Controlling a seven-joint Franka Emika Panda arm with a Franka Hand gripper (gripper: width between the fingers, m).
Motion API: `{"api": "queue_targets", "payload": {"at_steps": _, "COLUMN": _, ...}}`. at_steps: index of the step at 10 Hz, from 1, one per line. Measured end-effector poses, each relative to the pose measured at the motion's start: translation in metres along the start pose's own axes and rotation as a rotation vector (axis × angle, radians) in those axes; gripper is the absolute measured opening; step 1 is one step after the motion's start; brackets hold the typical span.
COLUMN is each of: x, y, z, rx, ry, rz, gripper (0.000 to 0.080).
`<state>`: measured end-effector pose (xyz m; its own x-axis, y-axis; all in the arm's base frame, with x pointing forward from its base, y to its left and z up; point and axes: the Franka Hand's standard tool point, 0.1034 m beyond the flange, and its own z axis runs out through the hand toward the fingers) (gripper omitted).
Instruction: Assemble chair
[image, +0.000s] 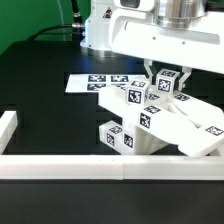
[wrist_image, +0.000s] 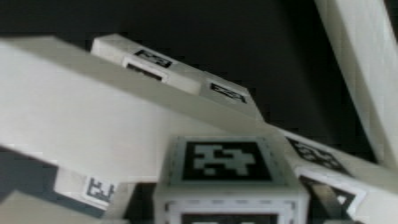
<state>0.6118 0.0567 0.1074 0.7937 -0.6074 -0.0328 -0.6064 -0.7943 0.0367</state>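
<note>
The chair (image: 150, 122) is a cluster of white tagged parts in the middle of the black table, with a wide flat panel (image: 195, 128) leaning down toward the exterior view's right. A tagged block end (image: 114, 136) sticks out at its lower left. My gripper (image: 168, 80) hangs over the cluster's top and is shut on a small white tagged chair part (image: 166, 86). In the wrist view that part (wrist_image: 228, 162) fills the space at my gripper (wrist_image: 226, 206), and a long white panel (wrist_image: 89, 100) with tags slants beneath it.
The marker board (image: 98, 82) lies flat behind the chair parts. A low white border rail (image: 110, 166) runs along the front, with a short piece (image: 8, 130) at the exterior view's left. The rail also shows in the wrist view (wrist_image: 365, 60).
</note>
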Motion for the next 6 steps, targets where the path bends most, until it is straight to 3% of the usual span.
{"api": "queue_targets", "payload": {"at_steps": 6, "x": -0.0017, "y": -0.0022, "z": -0.0001, "rx": 0.004, "ry": -0.004, "rz": 0.423, "gripper": 0.0271}}
